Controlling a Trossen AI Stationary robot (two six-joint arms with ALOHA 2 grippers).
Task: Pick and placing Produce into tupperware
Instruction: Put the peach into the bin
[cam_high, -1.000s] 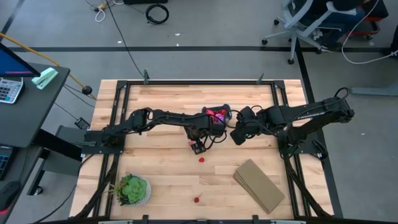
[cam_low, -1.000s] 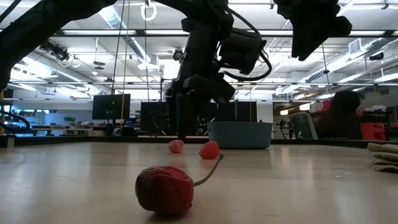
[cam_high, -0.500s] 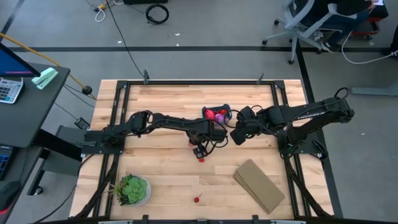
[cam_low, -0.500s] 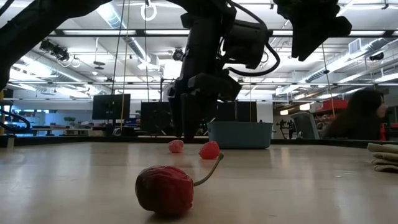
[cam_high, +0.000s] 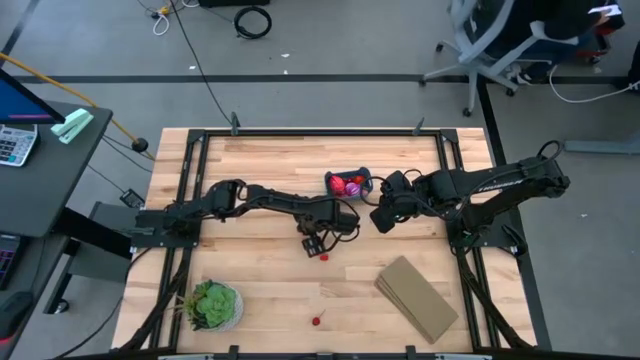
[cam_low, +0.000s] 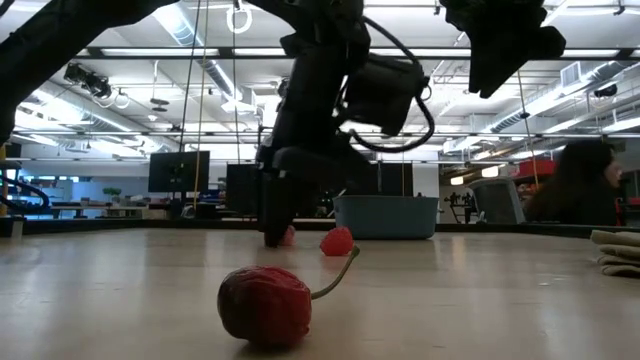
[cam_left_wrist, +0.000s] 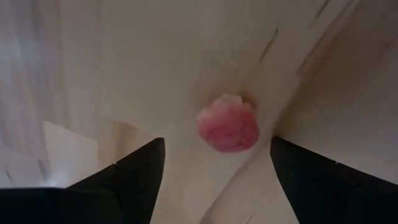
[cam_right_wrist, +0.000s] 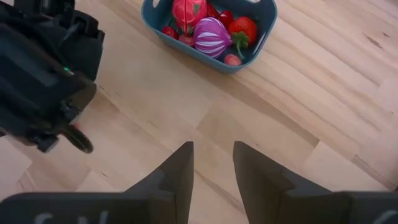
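Note:
The teal tupperware stands on the table's far middle and holds several red, pink and purple fruits. My left gripper is open and low over the table. Its fingers stand on either side of a small pink fruit lying on the wood, without touching it. A red fruit lies just nearer, and a red cherry with a stem lies by the near edge. My right gripper hovers right of the tub, fingers slightly apart.
A flat tan block lies at the near right. A green plant in a white pot stands at the near left. Bare wood stretches between them and along the far edge. A person sits in the room beyond the table.
My left gripper has moved away from the tub toward the near edge and come down close to the table, so that its fingers now flank the pink fruit. The fruits and the tub have stayed where they were.

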